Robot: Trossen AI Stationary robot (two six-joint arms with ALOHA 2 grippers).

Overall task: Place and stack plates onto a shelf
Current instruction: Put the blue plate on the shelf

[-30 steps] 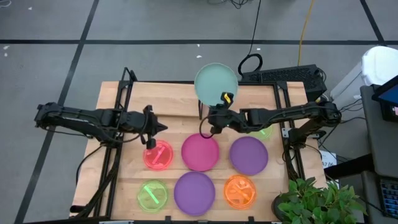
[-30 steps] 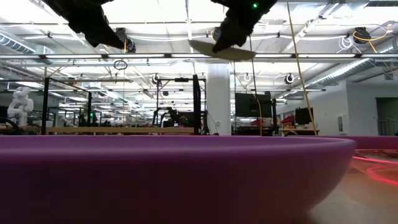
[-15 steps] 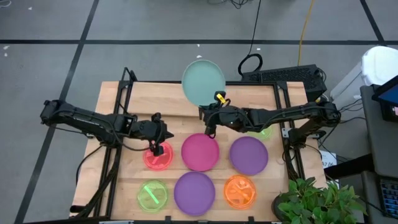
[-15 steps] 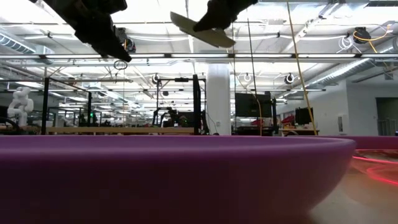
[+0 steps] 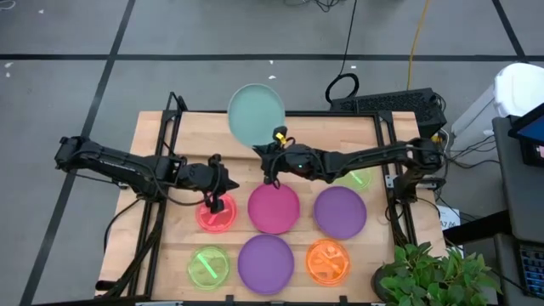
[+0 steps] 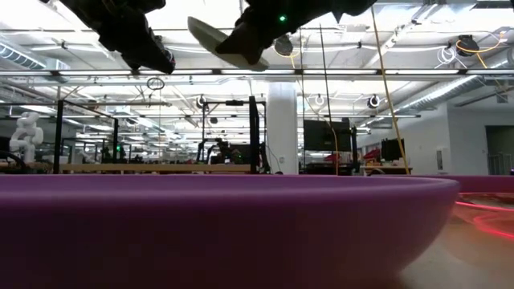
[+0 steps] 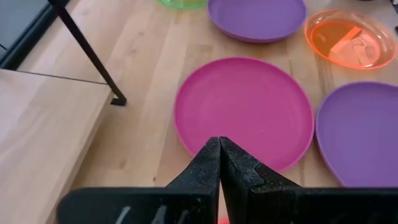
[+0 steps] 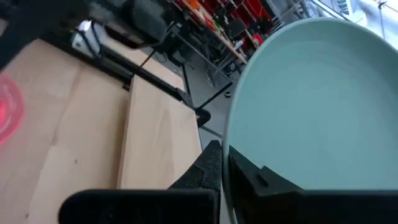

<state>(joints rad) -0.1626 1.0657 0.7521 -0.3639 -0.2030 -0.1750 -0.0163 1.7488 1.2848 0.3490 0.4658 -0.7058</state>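
Wooden tabletop (image 5: 153, 246), crowded along its near edge: green plate (image 5: 207, 266), purple plate (image 5: 265, 263), orange plate (image 5: 327, 261). Mid-table row: red plate (image 5: 216, 212), magenta plate (image 5: 274, 206), second purple plate (image 5: 340, 212). Pale teal plate (image 5: 256, 116) held tilted high above the far edge, over the shelf (image 5: 217, 127), pinched at its rim by the right gripper (image 5: 274, 161). Left gripper (image 5: 219, 189), jaws pressed together, poised over the red plate. Bare wood near the left edge.

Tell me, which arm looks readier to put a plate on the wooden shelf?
The right. Its gripper already holds the round pale teal plastic plate raised above the shelf. The left gripper is shut, empty, above the table.
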